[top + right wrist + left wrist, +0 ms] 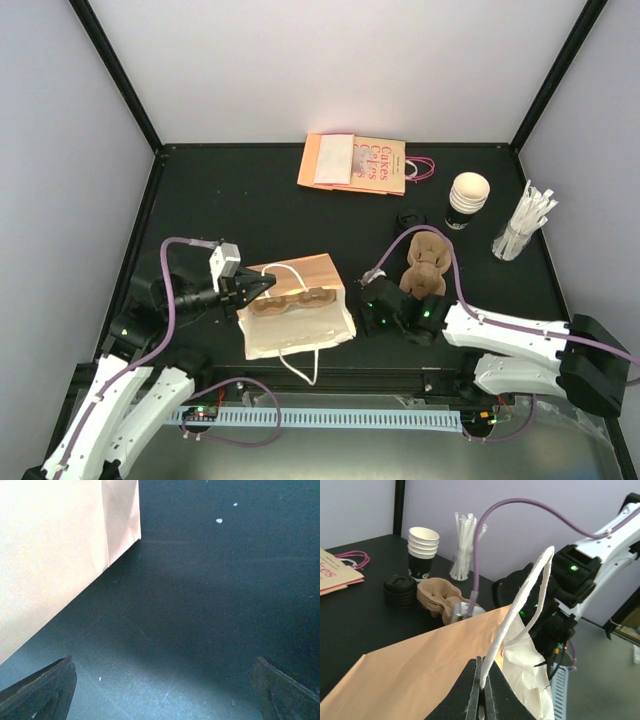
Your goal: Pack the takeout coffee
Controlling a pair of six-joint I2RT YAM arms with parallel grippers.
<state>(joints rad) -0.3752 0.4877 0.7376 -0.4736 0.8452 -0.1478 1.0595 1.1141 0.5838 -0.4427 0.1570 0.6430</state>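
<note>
Robot lab cell; black table [250, 200], plain pale panels [330, 60] around; cable track [330, 417] at edge

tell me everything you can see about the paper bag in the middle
The paper bag is tan kraft outside, paler inside, with white cord handles. It sits on the black table, mouth open sideways, a brown pulp carrier inside. The left gripper is shut on one handle; the other handle loops toward the near edge.

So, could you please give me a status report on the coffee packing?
Left hand shut on bag handle. Right hand open, empty, beside bag. Cup stack unlidded, back right, untouched. Carrier stack between it and right hand.
</note>
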